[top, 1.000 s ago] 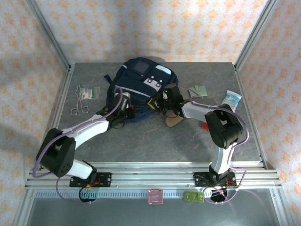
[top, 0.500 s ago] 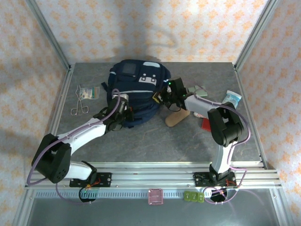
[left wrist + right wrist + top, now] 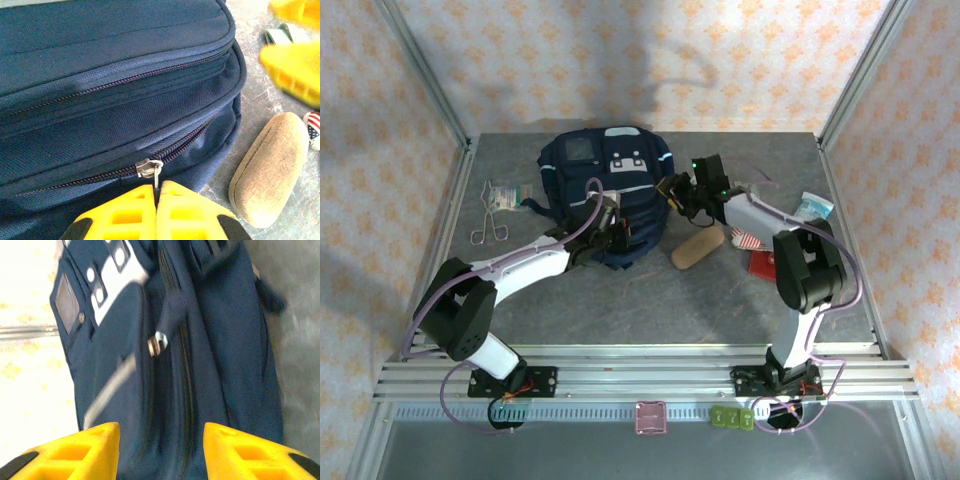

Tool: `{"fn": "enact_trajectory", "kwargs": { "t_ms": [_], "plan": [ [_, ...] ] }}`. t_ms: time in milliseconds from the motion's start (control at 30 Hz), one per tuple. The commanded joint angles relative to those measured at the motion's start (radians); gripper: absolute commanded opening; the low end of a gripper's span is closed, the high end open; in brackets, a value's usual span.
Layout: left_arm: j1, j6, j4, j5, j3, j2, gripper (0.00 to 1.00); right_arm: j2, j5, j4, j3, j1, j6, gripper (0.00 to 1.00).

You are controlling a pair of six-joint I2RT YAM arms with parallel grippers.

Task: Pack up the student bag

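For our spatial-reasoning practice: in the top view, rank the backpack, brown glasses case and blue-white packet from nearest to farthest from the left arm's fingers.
1. Navy backpack: the left fingers are shut on its zipper pull.
2. Brown glasses case: just to their right.
3. Blue-white packet: far off to the right.

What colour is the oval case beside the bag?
Light brown; the case shows best in left wrist view.

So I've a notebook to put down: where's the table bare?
Bare: the table between student bag, brown case and near rail. Crowded: right of the case by the red packet; left of the bag by the metal tool.
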Motion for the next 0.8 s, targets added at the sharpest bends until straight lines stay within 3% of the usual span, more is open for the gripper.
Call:
{"fn": "enact_trajectory", "kwargs": {
  "t_ms": [0, 433, 533, 667, 767],
  "plan": [
    [-0.012, -0.005, 0.004, 0.033, 0.046, -0.007, 0.0, -0.079, -0.051, 0.064, -0.08, 0.036, 0.057, 0.48],
    [-0.027, 0.019, 0.0, 0.031, 0.036, 0.008, 0.0, 0.06, -0.084, 0.147, -0.006, 0.104, 0.158, 0.44],
    [-0.029, 0.024, -0.004, 0.008, 0.026, 0.016, 0.0, 0.096, -0.053, 0.144, 0.026, 0.106, 0.16, 0.36],
    [-0.029, 0.019, -0.026, -0.067, 0.001, 0.018, 0.0, 0.128, -0.056, 0.155, 0.046, 0.105, 0.158, 0.03],
    [-0.026, 0.019, -0.073, -0.156, -0.015, 0.011, 0.0, 0.108, -0.038, 0.164, 0.032, 0.101, 0.154, 0.0]
  ]
}}
